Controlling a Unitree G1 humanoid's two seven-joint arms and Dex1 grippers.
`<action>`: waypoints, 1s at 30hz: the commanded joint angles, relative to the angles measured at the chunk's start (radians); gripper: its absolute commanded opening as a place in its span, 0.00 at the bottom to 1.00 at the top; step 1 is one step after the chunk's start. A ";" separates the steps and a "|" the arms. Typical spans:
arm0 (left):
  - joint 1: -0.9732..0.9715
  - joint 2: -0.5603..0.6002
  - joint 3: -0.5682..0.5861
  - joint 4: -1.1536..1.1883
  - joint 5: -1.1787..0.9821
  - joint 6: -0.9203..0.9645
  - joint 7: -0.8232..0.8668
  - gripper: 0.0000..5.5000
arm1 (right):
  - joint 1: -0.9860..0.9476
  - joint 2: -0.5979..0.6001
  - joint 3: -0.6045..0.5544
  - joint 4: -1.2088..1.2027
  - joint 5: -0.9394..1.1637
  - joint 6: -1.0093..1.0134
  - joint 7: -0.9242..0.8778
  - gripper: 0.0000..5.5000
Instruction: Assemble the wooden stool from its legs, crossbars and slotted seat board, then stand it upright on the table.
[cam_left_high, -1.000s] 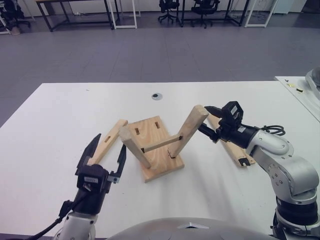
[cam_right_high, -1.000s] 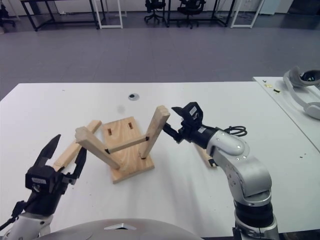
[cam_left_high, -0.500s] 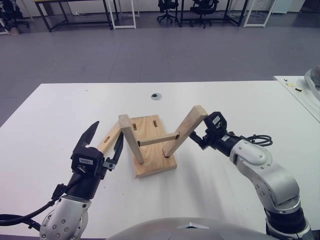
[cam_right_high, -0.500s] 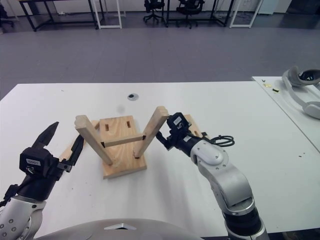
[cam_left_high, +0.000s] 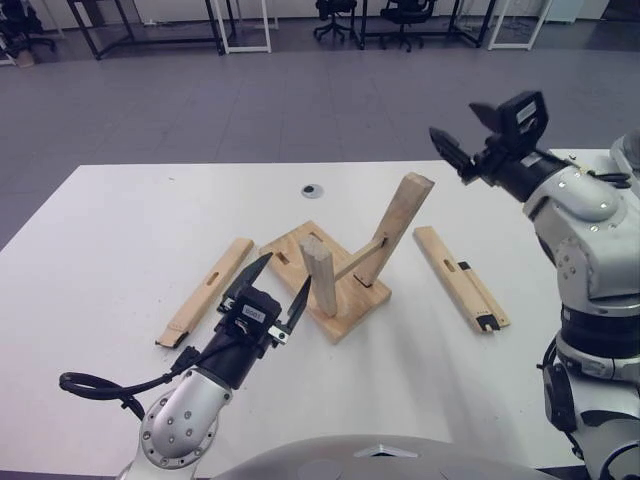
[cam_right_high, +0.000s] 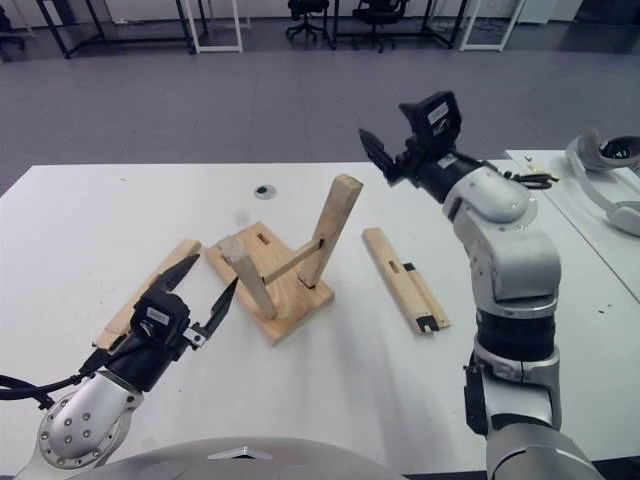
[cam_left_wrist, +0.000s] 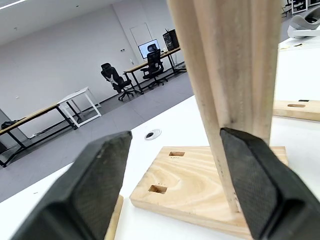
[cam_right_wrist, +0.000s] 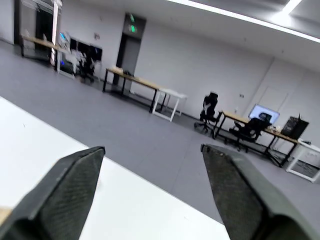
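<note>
The slotted seat board (cam_left_high: 343, 305) lies flat mid-table. Two legs joined by a crossbar (cam_left_high: 362, 263) stand on it: a near leg (cam_left_high: 320, 276) and a taller, leaning far leg (cam_left_high: 401, 229). My left gripper (cam_left_high: 288, 270) is open just in front of the near leg, which stands behind its right finger in the left wrist view without clear contact. My right gripper (cam_left_high: 455, 122) is open and held high above the table's far right, away from the stool, with nothing between its fingers (cam_right_wrist: 75, 185).
A loose slotted leg (cam_left_high: 208, 291) lies left of the board. Two more loose wooden pieces (cam_left_high: 462, 277) lie to its right. A cable hole (cam_left_high: 316, 189) sits near the table's far edge. A side table at right holds a headset (cam_right_high: 610, 175).
My right gripper has left the top of the far leg and risen up to the right. My left gripper has moved in close to the near leg. The board and legs have turned.
</note>
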 joint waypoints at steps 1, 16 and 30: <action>0.124 0.031 0.056 0.112 0.023 -0.085 0.005 0.59 | 0.004 0.038 -0.049 -0.046 0.226 0.129 0.070 0.66; 0.296 0.015 0.122 0.207 0.033 -0.316 -0.011 0.59 | 0.024 -0.219 0.200 0.349 0.002 -0.059 0.297 0.66; 0.321 -0.014 0.085 0.109 0.083 -0.319 -0.006 0.59 | -0.359 0.111 0.349 0.300 -0.127 -0.210 0.049 0.66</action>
